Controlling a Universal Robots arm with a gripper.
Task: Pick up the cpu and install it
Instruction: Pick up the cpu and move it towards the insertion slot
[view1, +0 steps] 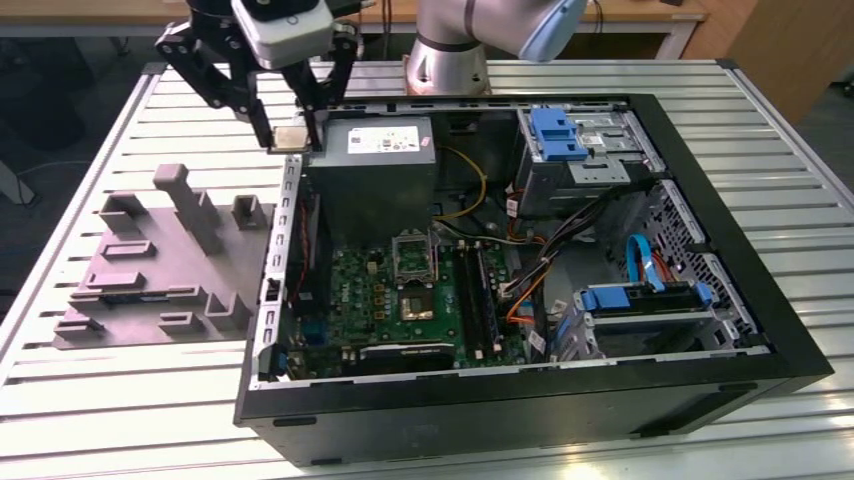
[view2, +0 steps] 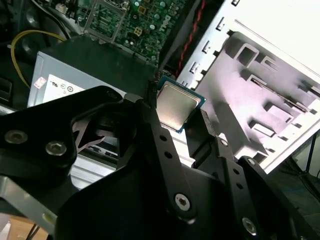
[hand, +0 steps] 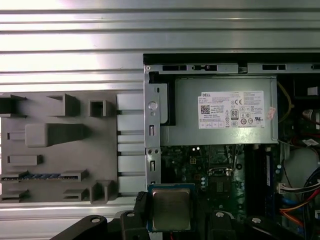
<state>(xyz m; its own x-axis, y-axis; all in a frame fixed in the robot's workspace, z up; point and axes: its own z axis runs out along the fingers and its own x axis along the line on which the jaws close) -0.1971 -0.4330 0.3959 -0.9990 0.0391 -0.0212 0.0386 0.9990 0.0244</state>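
While clenched on the small, silver-topped square cpu (hand: 170, 208), the black gripper (view1: 287, 136) hangs at the exterior view's upper left; the green motherboard (view1: 380, 300) lies down-right of it.

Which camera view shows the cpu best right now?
The first wrist view: the cpu faces the camera squarely, its whole silver top visible between the fingers. The second wrist view shows it tilted, partly behind a finger. The exterior view shows a small pale square at the fingertips.
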